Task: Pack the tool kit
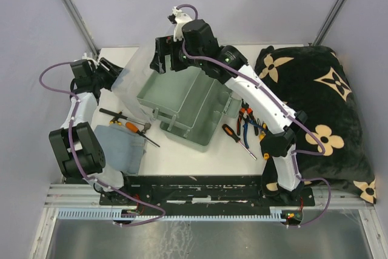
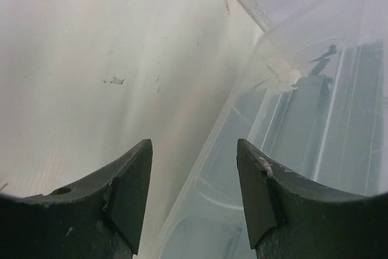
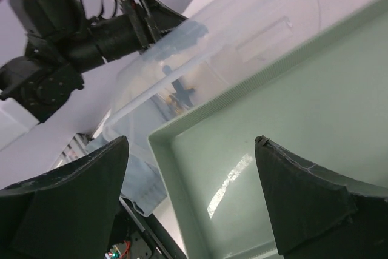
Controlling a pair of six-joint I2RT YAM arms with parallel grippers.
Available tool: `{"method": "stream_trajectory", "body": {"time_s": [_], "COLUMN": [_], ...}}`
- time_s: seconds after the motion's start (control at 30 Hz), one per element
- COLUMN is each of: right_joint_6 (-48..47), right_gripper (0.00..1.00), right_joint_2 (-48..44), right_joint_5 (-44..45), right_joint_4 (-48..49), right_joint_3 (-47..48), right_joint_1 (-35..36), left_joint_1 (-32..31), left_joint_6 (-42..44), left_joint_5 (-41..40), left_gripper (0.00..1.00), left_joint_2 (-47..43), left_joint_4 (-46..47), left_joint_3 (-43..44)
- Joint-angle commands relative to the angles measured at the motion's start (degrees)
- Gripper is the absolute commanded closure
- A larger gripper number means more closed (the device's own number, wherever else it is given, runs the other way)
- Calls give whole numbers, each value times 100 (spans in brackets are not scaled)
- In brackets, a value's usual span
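Open grey-green toolbox (image 1: 193,113), tools (image 1: 247,124) alongside

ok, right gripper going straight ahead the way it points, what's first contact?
Likely the translucent lid of the toolbox: the right gripper, open, points across the tray at it. How far off it is remains unclear.

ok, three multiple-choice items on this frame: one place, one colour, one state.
1. Where does the folded grey-blue cloth lie?
A. on the blanket
B. on the table, left of the toolbox
C. inside the toolbox

2. What colour are the flower marks on the black blanket?
A. red
B. green
C. beige

3. How is the translucent lid of the pale grey-green rectangular toolbox?
A. swung open
B. shut
C. off, lying on the blanket

Key: B, the cloth sits on the table at the box's left; C, the marks read beige against black; A, the lid stands off the box's left side, tray exposed.
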Motion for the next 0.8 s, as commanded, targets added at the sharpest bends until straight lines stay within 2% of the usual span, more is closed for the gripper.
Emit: {"method": "stream_trajectory", "body": {"time_s": [0.0, 0.17, 0.3, 0.43, 0.53, 0.67, 0.77], "right_joint_6": [-191, -111, -264, -241, 198, 1235, 1678], "right_gripper": [6, 8, 8, 7, 7, 13, 19], "right_joint_2": [-196, 2, -763, -2372, -3685, -5224, -5661], "right_joint_5": [-396, -444, 188, 2130, 3057, 3579, 3249], "right_joint_4": [333, 154, 19, 89, 261, 283, 350], "right_joint_3": [147, 347, -429, -2822, -4609, -6539, -7470], "right_joint_1": [23, 23, 23, 16, -23, -38, -47], "left_joint_1": [-3, -4, 9, 6, 7, 12, 5], "left_joint_6": [76, 122, 293, 408, 469, 627, 687], "left_joint_5": [-196, -120, -221, -260, -240, -297, -343], "left_gripper": [35, 34, 32, 30, 30, 30, 30], "left_joint_2": [-553, -941, -1223, -1234, -1179, -1216, -1250], "left_joint_4": [254, 390, 319, 236, 210, 127, 88], "left_joint_3": [-233, -575, -831, -868, -850, -801, -825]}}
